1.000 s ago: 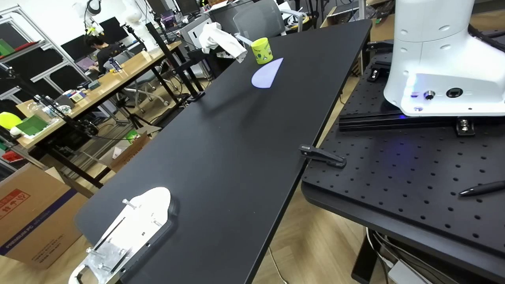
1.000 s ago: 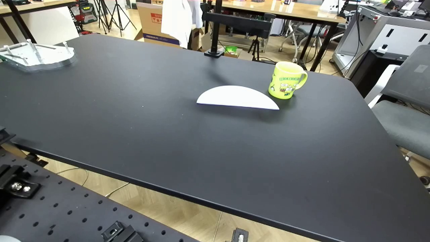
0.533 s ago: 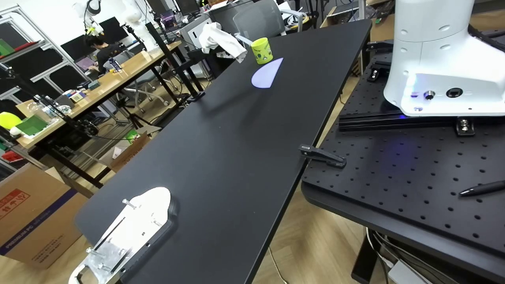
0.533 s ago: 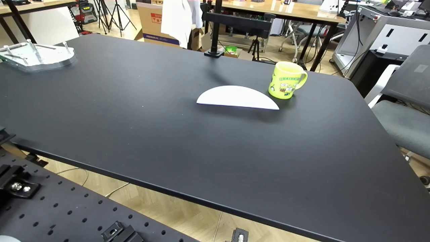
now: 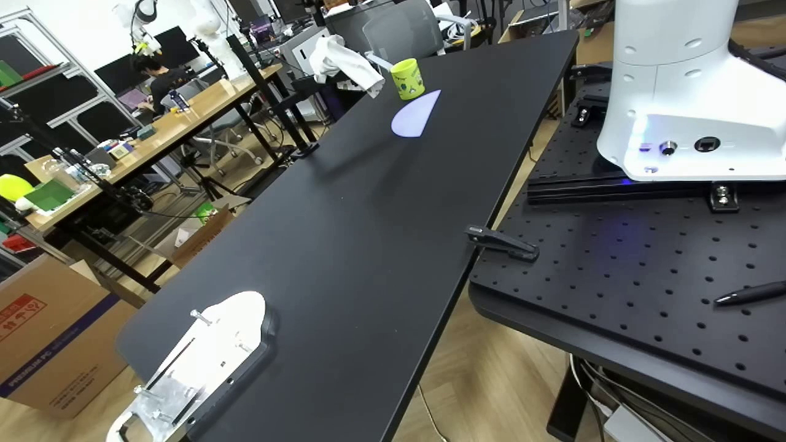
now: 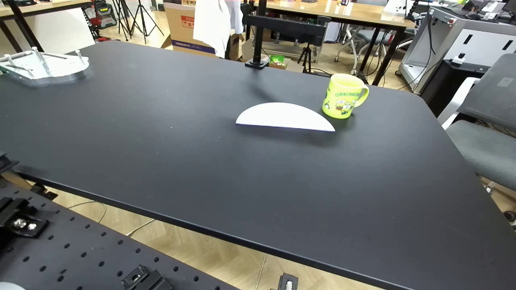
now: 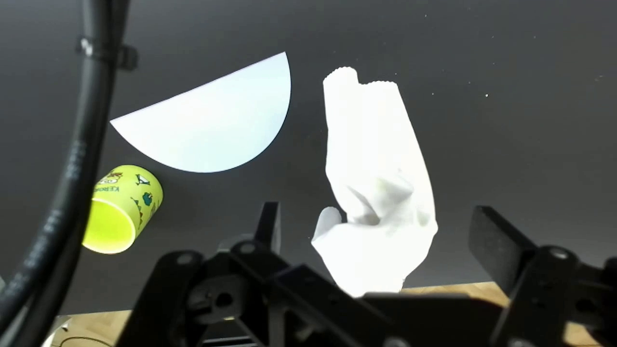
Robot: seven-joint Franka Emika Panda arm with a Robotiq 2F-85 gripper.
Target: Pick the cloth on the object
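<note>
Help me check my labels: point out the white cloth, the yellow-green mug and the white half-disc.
White cloth [image 7: 385, 193]: wrist view, on its middle folds.
Yellow-green mug [image 6: 341, 98]: in an exterior view, on its printed body.
White half-disc [image 7: 207, 120]: wrist view, middle of its face.

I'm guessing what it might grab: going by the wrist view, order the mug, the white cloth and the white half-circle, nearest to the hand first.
1. White cloth: mid-picture, framed by the open hand.
2. White half-circle: upper left.
3. Mug: farther left and lower.
</note>
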